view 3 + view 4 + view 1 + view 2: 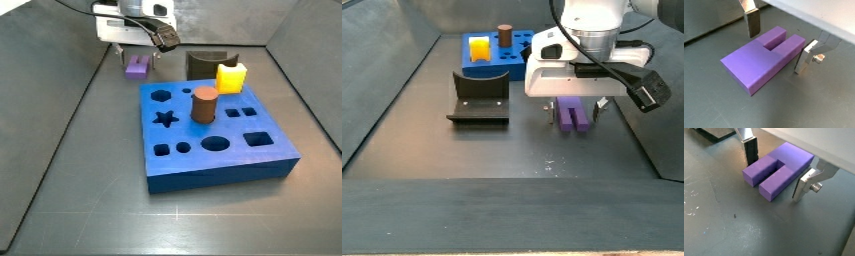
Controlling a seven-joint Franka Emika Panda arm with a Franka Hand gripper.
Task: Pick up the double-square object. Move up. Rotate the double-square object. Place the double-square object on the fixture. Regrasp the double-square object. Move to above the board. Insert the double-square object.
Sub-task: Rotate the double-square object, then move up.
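The double-square object (pixel 757 57) is a lavender block with a slot cut into one end, lying flat on the grey floor. My gripper (pixel 779 42) straddles its slotted end, open, with one finger (pixel 753 22) and the other finger (pixel 804 59) standing a little off either side. The other wrist view shows the same block (pixel 784 163) between the silver fingers (pixel 803 185). In both side views the gripper (pixel 136 56) (pixel 576 104) is low over the block (pixel 136 69) (pixel 575 117). The dark fixture (pixel 206 62) (pixel 480 101) stands apart. The blue board (pixel 254 155) (pixel 472 70) lies beyond it.
A yellow block (pixel 231 77) (pixel 480 48) and a brown cylinder (pixel 205 103) (pixel 504 36) stand in the board's holes. Grey walls enclose the floor, and one wall runs close behind the gripper (pixel 777 170).
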